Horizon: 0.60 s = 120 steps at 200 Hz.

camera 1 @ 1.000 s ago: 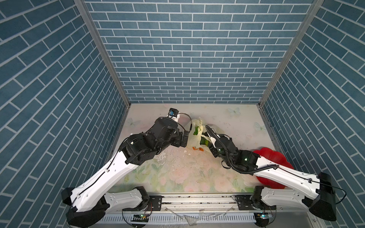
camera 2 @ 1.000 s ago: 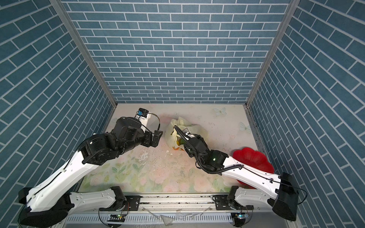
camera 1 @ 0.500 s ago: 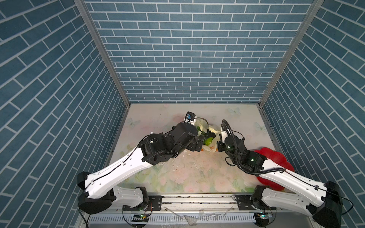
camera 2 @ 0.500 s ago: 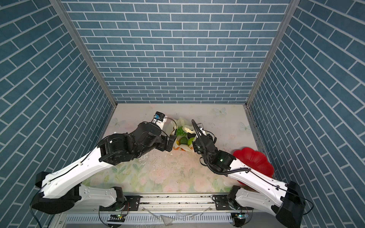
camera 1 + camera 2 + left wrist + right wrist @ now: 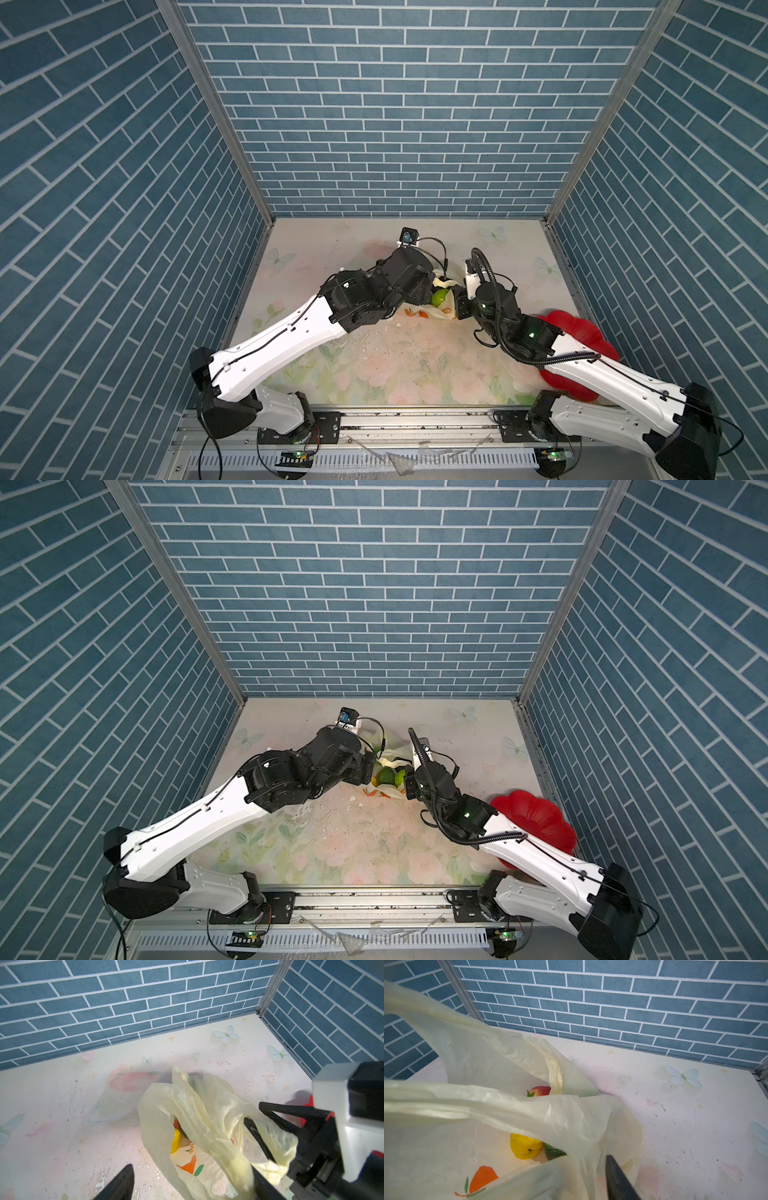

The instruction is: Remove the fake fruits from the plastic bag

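Note:
The cream-yellow plastic bag (image 5: 209, 1118) lies crumpled mid-table, its mouth gaping, seen also in both top views (image 5: 434, 312) (image 5: 388, 755). Inside it lie fake fruits: a red strawberry (image 5: 540, 1091), a yellow lump (image 5: 523, 1147), a dark green one (image 5: 553, 1152), and two round green ones (image 5: 385, 776). My left gripper (image 5: 191, 1167) is open, its fingers wide apart either side of the bag's near edge. My right gripper (image 5: 585, 1159) is open at the bag's other side. One of its fingers (image 5: 616, 1178) is bare and the other sits under the film.
A red flower-shaped plate (image 5: 582, 332) (image 5: 536, 812) lies at the right, partly under my right arm. A clear plastic dish (image 5: 116, 1101) rests on the table behind the bag. Blue brick walls close the back and both sides.
My left arm has swung right, up to the bag's mouth. My right gripper has drawn back to the bag's right edge; the round green fruits now show in the opened bag.

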Motion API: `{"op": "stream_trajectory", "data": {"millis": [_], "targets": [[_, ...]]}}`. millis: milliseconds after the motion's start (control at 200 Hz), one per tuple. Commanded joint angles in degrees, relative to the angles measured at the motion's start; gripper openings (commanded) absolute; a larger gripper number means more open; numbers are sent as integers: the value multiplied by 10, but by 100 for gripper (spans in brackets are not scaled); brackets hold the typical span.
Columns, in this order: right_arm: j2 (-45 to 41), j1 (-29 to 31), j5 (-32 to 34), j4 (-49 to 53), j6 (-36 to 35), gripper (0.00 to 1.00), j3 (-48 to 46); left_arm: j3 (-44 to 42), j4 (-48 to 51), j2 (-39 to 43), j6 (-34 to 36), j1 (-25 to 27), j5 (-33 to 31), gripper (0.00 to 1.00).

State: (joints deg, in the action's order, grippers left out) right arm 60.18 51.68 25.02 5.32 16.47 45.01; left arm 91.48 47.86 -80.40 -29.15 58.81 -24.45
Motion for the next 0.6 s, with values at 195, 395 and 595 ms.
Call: {"op": "stream_trajectory", "data": {"millis": [195,395,595], "targets": [[81,-14,-52,25,-36,61,98,-6,-35,-23,-7,-76,107,56],[118,-53,-41,29,-25,44,142,-15,-70,-35,-11,-147,156,38],[156,-151,-124,13,33,25,209,-21,-161,-63,-22,-263,213,17]]}}
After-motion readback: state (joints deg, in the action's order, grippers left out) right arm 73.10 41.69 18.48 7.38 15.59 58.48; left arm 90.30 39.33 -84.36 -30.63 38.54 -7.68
